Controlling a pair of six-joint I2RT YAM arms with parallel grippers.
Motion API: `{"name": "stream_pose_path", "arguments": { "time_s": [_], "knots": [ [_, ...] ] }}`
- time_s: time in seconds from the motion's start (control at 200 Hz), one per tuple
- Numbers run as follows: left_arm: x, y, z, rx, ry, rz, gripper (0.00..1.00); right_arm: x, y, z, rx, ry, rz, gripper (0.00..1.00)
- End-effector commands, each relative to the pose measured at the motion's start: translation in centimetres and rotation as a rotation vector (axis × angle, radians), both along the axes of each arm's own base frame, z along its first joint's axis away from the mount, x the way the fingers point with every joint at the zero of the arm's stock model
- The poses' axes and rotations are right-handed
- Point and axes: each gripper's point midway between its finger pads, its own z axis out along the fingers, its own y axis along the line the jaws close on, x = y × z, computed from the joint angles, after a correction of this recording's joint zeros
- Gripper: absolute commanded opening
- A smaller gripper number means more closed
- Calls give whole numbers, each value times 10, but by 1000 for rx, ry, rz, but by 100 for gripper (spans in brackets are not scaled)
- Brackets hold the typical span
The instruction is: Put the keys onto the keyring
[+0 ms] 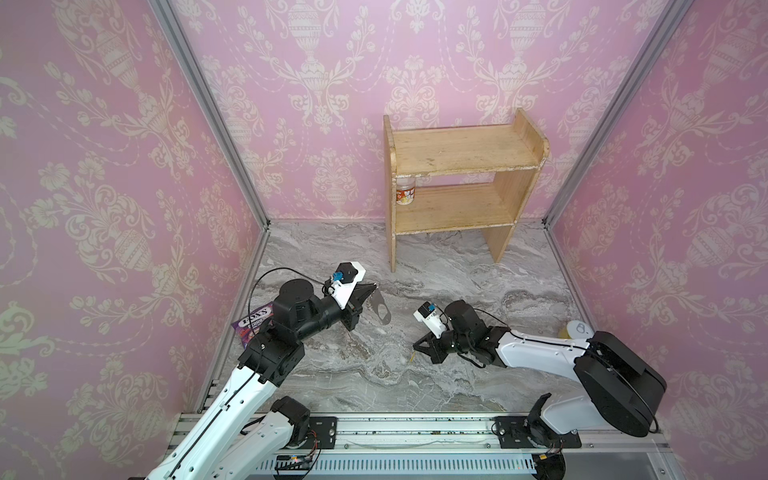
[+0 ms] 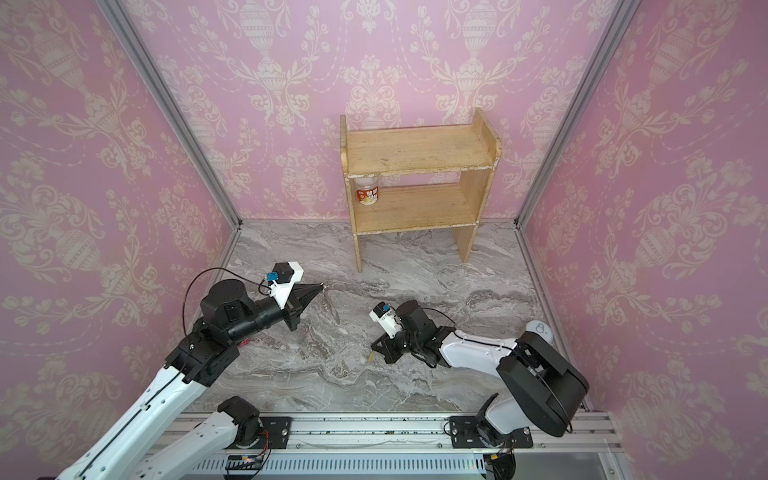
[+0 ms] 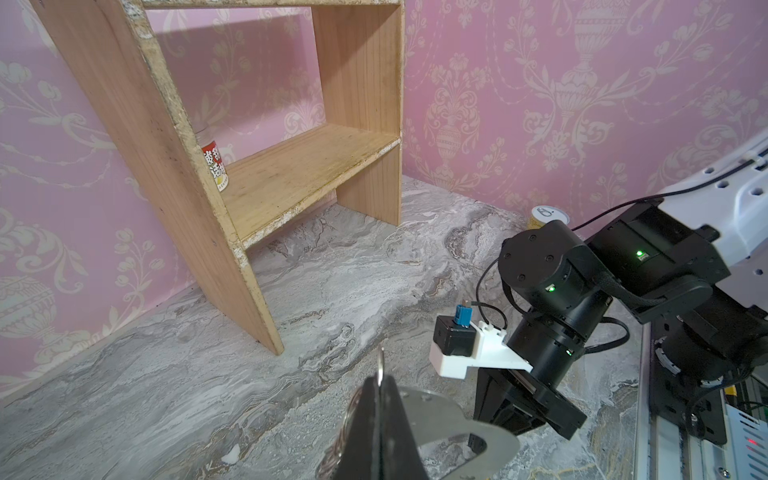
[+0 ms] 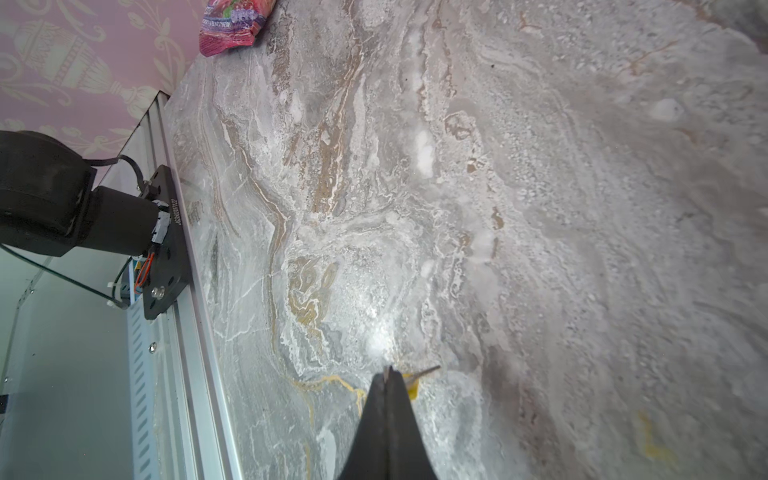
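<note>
The keyring (image 1: 381, 308) is a flat silver-grey plate with a slot. It hangs above the marble floor from my left gripper (image 1: 375, 286), which is shut on one of its small rings. In the left wrist view that ring (image 3: 381, 358) sticks out past the shut gripper (image 3: 380, 376), with the plate (image 3: 440, 415) beside the fingers. To the right, my right gripper (image 1: 415, 346) is low over the floor and shut on the keys (image 1: 412, 356). The right wrist view shows the yellow tag (image 4: 412, 387) and a dark key tip (image 4: 431, 368) behind the shut gripper (image 4: 388, 372).
A wooden two-level shelf (image 1: 457, 183) stands at the back, with a small jar (image 1: 405, 193) on its lower board. A purple candy bag (image 1: 253, 322) lies by the left wall. A can (image 1: 575, 328) stands near the right wall, behind the right arm.
</note>
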Motion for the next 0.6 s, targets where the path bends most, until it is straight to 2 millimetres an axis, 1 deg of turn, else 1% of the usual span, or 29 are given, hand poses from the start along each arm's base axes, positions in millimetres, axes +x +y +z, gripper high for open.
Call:
{"name": "stream_pose_path", "arguments": {
  "time_s": [0.0, 0.045, 0.25, 0.43, 0.465, 0.52, 0.595],
  "knots": [
    [0, -2, 18, -34, -37, -21, 0, -9, -17, -14, -75, 20, -60, 0],
    [0, -3, 18, -35, -37, -23, 0, -11, -21, -19, -94, 22, -77, 0],
    [2, -4, 18, -40, -37, -26, 0, -11, -34, -30, -135, -10, -175, 0],
    [3, -6, 17, -37, -34, -31, 0, -17, -41, -40, -165, -7, -207, 1],
    [3, -6, 17, -36, -35, -31, 0, -17, -44, -42, -175, -5, -220, 5],
    [3, -6, 17, -37, -35, -31, 0, -19, -48, -44, -188, 0, -241, 16],
    [3, -6, 17, -35, -35, -30, 0, -19, -54, -40, -195, -13, -269, 30]
  ]
}}
